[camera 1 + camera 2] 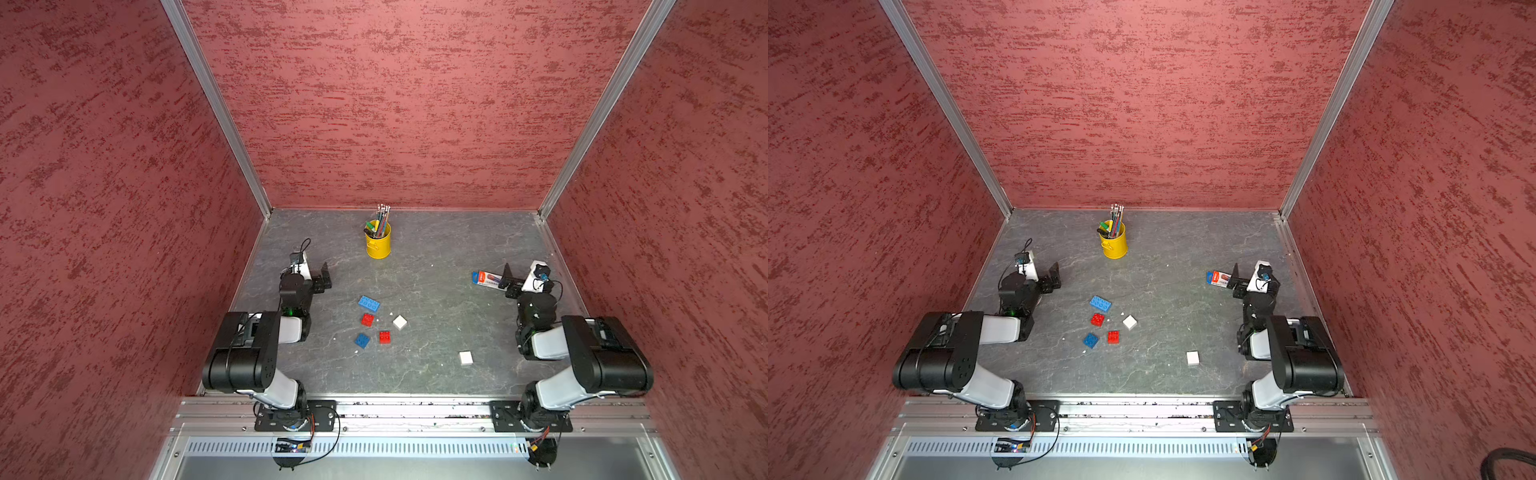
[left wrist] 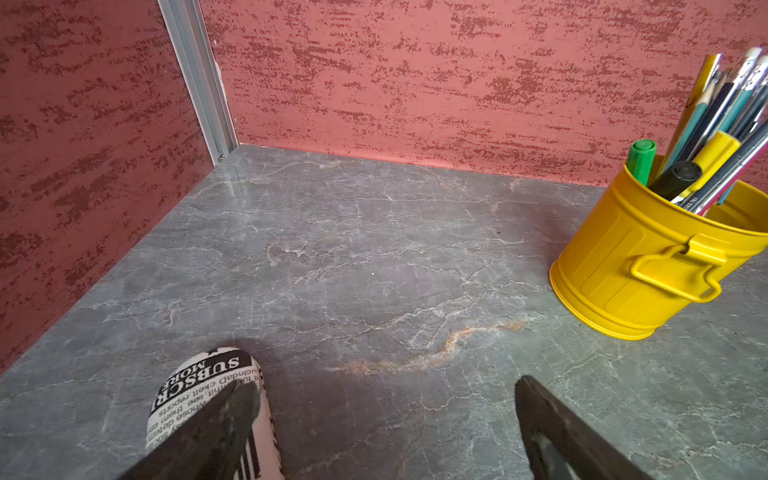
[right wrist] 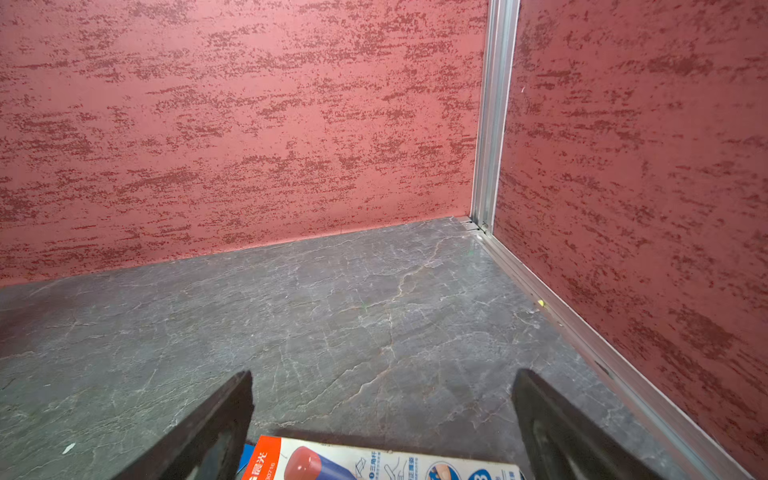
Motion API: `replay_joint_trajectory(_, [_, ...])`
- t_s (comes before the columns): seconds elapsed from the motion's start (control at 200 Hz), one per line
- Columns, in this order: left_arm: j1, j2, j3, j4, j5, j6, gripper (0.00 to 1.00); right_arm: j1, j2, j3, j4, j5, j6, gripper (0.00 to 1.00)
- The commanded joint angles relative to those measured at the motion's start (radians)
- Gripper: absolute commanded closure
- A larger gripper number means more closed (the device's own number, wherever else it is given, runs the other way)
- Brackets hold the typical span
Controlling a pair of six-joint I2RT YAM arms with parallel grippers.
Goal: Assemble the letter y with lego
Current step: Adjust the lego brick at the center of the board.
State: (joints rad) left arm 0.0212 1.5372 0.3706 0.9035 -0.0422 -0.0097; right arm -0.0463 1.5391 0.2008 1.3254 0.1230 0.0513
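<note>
Left end effector (image 1: 325, 277): jaws spread wide, holding nothing, near your worktop's (image 1: 436, 257) left edge.
Right end effector (image 1: 508, 282): equally spread and empty, over a printed carton (image 3: 374, 461) by the right edge.
Lego (image 1: 385, 337): all loose, none joined. Five sat mid-worktop, toward the near edge from your left end effector (the nearer arm).
Long blue brick (image 1: 369, 304): its axis ran roughly left edge to right edge, slightly skewed.
Stray white brick (image 1: 466, 357): toward the near right corner, closer to your right arm.
Writing: "SUBSCRI" and "MORE" on a newsprint-patterned item (image 2: 208, 399). The carton carried Chinese characters.
</note>
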Motion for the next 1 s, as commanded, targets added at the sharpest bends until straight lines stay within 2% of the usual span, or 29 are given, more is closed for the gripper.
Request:
replay_joint_trajectory(0.0, [-0.004, -0.002, 0.005, -0.001, 0.011, 0.009, 0.00, 0.007, -0.004, 0.015, -0.008, -0.016, -0.010, 0.00])
replay_joint_trajectory(0.746, [-0.001, -0.013, 0.005, -0.002, 0.010, 0.006, 0.00, 0.008, -0.023, 0.012, -0.016, -0.013, -0.007, 0.01])
replay_joint_trajectory(0.932, [-0.025, -0.175, 0.065, -0.239, -0.050, 0.015, 0.00, 0.009, -0.221, 0.074, -0.268, 0.013, -0.002, 0.00])
replay_joint_trajectory(0.997, [-0.027, -0.243, 0.091, -0.331, -0.067, -0.009, 0.00, 0.009, -0.281, 0.096, -0.342, 0.026, 0.045, 0.00])
